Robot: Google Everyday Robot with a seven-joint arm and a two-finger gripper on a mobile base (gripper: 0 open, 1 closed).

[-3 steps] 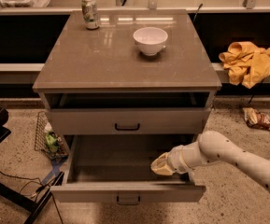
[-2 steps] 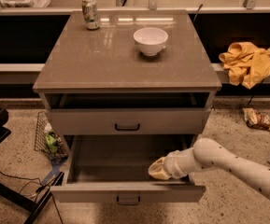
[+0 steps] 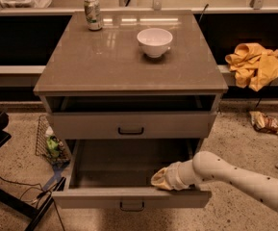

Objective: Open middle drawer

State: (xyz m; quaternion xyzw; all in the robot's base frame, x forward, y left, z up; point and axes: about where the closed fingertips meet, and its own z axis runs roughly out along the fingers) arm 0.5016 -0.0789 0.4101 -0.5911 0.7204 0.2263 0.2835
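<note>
The middle drawer [image 3: 129,197] stands pulled far out of the cabinet, showing its bare inside [image 3: 129,162]. Its low front panel carries a small black loop handle [image 3: 132,206]. My gripper [image 3: 160,179] reaches in from the right on a pale arm [image 3: 234,177]. It sits inside the drawer at the front right, just behind the front panel. The taller-fronted top drawer [image 3: 131,125] above is pushed in, with a dark gap under the countertop. Whatever lies below the open drawer is hidden.
On the cabinet top [image 3: 129,57] stand a white bowl [image 3: 154,41] and a can [image 3: 93,13]. A yellow cloth [image 3: 256,64] lies on the ledge at right. A wire basket [image 3: 49,143], cables and a black frame [image 3: 13,196] sit at left; wrappers [image 3: 266,122] litter the floor at right.
My gripper has slid a little left and nearer the drawer's front panel. The drawer looks the same.
</note>
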